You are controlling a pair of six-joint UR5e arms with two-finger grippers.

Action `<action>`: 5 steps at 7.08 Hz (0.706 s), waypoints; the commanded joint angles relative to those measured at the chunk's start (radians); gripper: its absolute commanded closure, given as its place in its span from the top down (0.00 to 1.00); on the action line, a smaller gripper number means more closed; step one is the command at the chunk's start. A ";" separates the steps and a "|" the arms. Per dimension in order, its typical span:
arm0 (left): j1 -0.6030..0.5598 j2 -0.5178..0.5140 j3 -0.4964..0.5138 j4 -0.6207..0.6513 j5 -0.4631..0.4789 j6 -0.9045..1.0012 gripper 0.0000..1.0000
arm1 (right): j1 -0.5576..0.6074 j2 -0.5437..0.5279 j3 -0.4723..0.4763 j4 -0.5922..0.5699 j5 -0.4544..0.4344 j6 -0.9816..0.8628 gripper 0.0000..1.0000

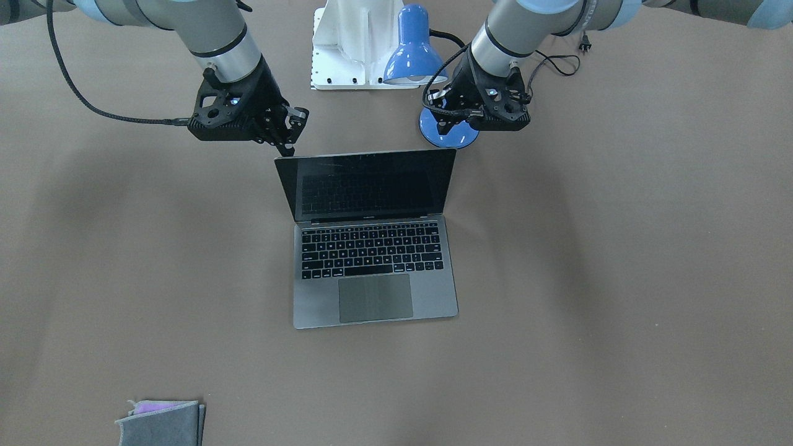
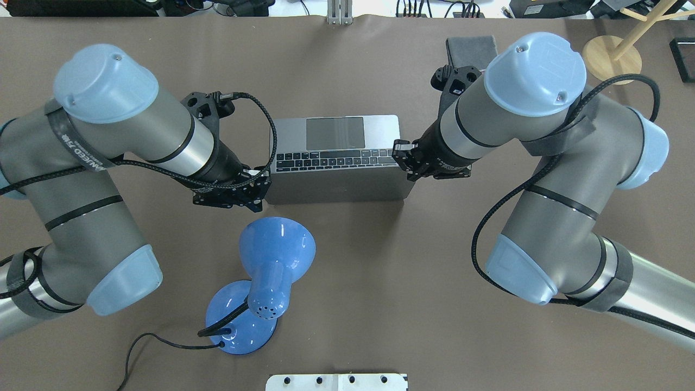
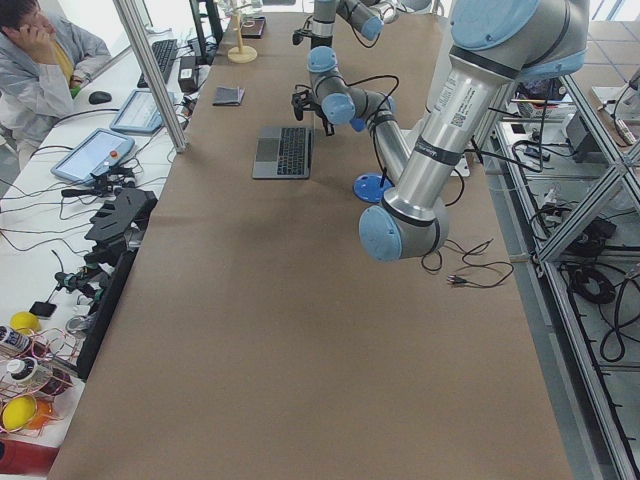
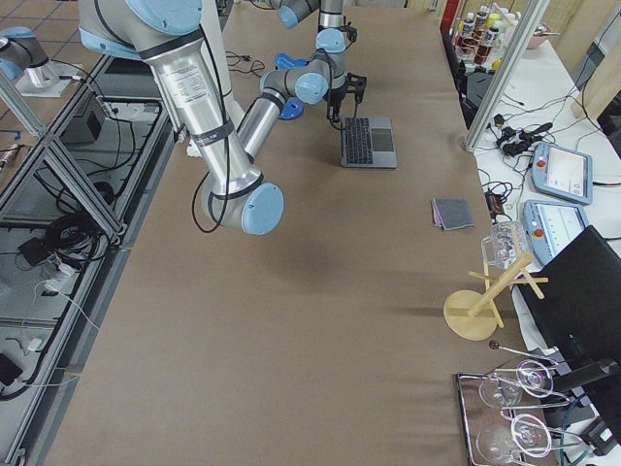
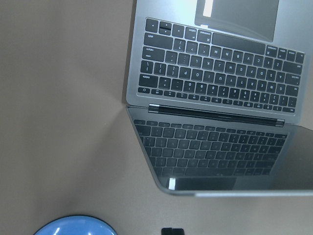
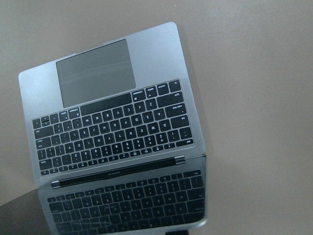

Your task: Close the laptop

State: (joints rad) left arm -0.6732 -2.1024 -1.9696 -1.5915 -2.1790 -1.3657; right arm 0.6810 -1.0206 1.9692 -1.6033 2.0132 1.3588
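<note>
Jaws of the right gripper (image 1: 287, 147) are clenched to a point with nothing between them, just beside one upper corner of the screen of a slim space-grey metal laptop (image 1: 372, 248). Jaws of the left gripper (image 1: 443, 129) also look clenched and empty, near the screen's other upper corner, over the round base of a blue metal desk lamp (image 1: 414, 52). The laptop stands open mid-worktop, its dark screen tilted back toward the robot. The long brown matte worktop (image 1: 619, 279) also carries a small grey folded cloth (image 1: 162, 424), well apart near the operators' edge, and a white mounting plate (image 1: 347, 43) behind the lamp. Beside the worktop, a seated person (image 3: 40, 50) leans at a white bench strewn with cables and tablets.
</note>
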 commanded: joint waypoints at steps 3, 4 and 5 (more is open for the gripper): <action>-0.058 -0.077 0.171 -0.127 0.036 0.002 0.00 | 0.069 0.097 -0.140 0.010 0.007 -0.024 0.00; -0.086 -0.100 0.228 -0.160 0.036 0.002 0.00 | 0.080 0.129 -0.180 0.010 0.010 -0.024 0.00; -0.092 -0.116 0.267 -0.168 0.038 0.004 0.00 | 0.092 0.175 -0.247 0.014 0.016 -0.029 0.00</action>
State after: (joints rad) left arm -0.7511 -2.1970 -1.7589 -1.7344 -2.1443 -1.3634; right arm 0.7591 -0.8940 1.7906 -1.5928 2.0237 1.3340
